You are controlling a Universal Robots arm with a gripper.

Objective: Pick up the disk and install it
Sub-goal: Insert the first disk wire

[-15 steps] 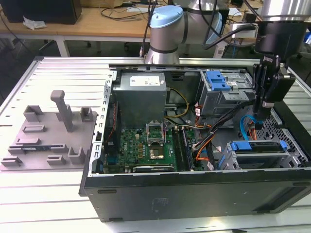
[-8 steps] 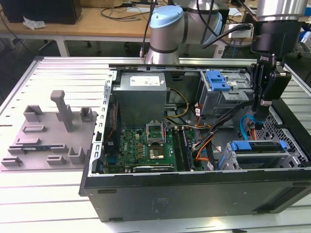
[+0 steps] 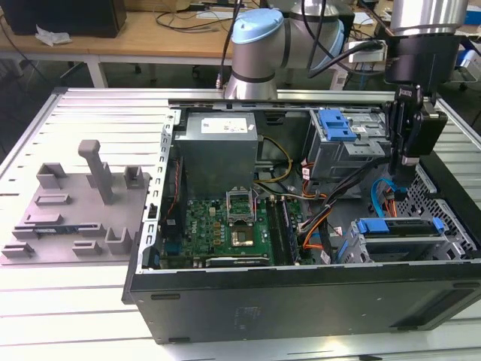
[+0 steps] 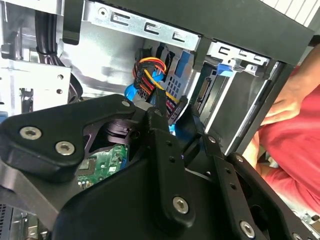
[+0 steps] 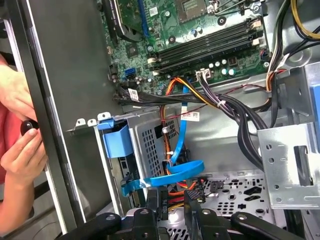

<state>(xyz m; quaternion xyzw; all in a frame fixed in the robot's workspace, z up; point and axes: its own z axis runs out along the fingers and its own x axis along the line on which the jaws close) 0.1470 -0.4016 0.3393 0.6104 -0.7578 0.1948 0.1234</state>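
The disk point(image 3: 398, 226) lies in the drive cage at the near corner of the open computer case point(image 3: 301, 301), on the exterior view's right. Its bright blue frame faces up with grey metal under it. In the first wrist view the blue frame point(image 5: 114, 138) shows at the cage's edge. My gripper point(image 3: 403, 159) hangs upright above that corner, a short way over the cage and apart from the disk. In both wrist views the black fingertips point(image 5: 155, 199) stand a little apart, and only cables show through the gap of the gripper point(image 4: 172, 111). Nothing is held.
A light blue flat cable point(image 5: 170, 175) and orange-black wire bundles point(image 5: 210, 100) run under the gripper. A ridged blue latch point(image 3: 336, 125) tops the far drive cage. A person's hands point(image 5: 17, 125) rest at the case wall. A grey fixture point(image 3: 75, 210) lies at the exterior view's left.
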